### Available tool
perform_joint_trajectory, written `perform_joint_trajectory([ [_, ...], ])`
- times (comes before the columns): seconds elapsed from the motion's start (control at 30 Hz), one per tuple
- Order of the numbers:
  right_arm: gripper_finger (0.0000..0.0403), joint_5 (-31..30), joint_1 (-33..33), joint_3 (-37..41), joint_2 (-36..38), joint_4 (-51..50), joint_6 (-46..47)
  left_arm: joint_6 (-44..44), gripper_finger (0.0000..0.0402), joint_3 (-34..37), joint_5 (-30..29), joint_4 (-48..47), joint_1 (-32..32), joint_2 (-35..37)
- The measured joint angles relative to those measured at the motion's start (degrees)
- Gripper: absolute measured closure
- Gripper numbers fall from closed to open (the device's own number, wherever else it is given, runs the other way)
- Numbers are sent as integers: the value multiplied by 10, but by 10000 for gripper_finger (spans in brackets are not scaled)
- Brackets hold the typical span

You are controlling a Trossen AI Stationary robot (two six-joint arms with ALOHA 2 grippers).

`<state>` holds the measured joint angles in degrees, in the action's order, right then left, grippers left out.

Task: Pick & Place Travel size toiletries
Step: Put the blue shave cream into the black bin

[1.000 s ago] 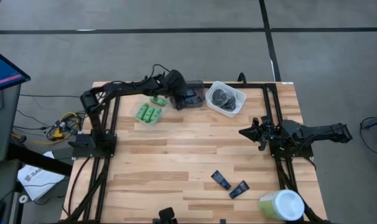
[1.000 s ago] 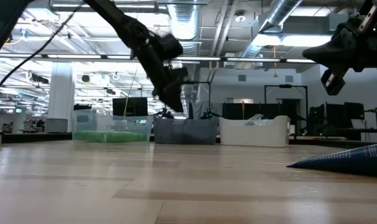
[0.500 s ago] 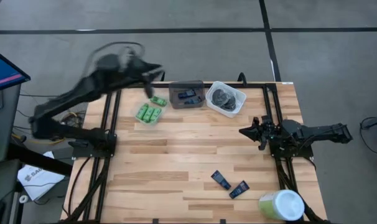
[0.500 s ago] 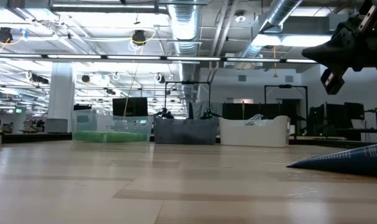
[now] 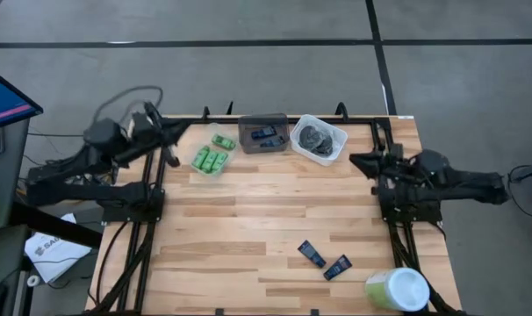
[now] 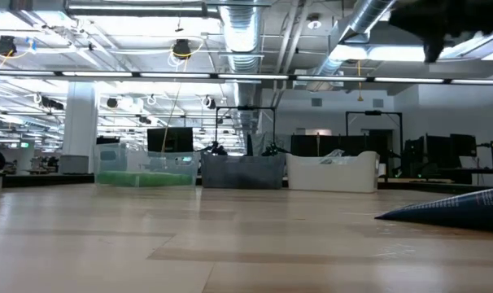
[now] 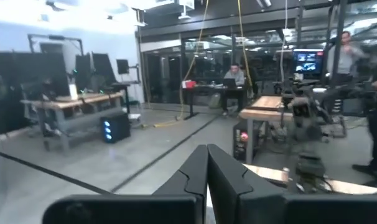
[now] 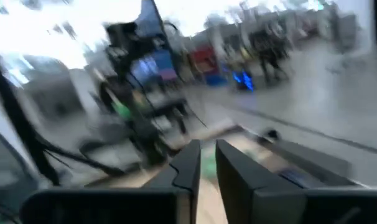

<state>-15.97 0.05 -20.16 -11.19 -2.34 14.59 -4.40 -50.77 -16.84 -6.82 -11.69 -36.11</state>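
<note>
Two dark blue sachets [image 5: 312, 254] [image 5: 338, 267] lie flat on the table near its front right; one shows as a dark wedge [image 6: 466, 210] in the low view. Green bottles lie in a clear tub [image 5: 211, 158], blue sachets in a dark tub [image 5: 263, 133], and dark grey lumps in another clear tub [image 5: 319, 139], all along the far edge. My left gripper [image 5: 180, 132] [image 7: 207, 168] is shut and empty, level with the far left corner. My right gripper [image 5: 354, 159] [image 8: 207, 163] hovers right of the grey-lump tub, fingers slightly apart, holding nothing.
A big pale green-and-white cylinder [image 5: 396, 289] stands at the front right corner. The three tubs show in a row far off in the low view [image 6: 242, 171]. Bare wood [image 5: 240, 219] lies between the tubs and the loose sachets. People are in the room beyond the table.
My left arm has swung away from the dark tub, back toward the table's far left corner. My right gripper has risen and moved toward the far edge, leaving most of the low view. The tubs and sachets have stayed put.
</note>
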Motion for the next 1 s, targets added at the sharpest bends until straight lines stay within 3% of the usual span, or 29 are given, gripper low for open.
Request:
perform_joint_trajectory([
  [0.3,309,6,-15,-290,-327,-376,-14,97,401,213,-9,151,79,50],
  [0.47,257,67,16,-372,-503,-503,-54,147,401,291,-12,215,121,50],
  [0.6,204,127,38,-394,-592,-520,-3,183,401,335,-24,246,154,50],
  [0.73,163,196,72,-393,-653,-516,119,197,401,362,-24,266,191,50],
  [0.87,154,243,129,-393,-692,-495,253,200,401,388,-25,274,226,60],
  [1.0,157,248,194,-394,-723,-463,369,199,401,423,-24,312,260,98],
])
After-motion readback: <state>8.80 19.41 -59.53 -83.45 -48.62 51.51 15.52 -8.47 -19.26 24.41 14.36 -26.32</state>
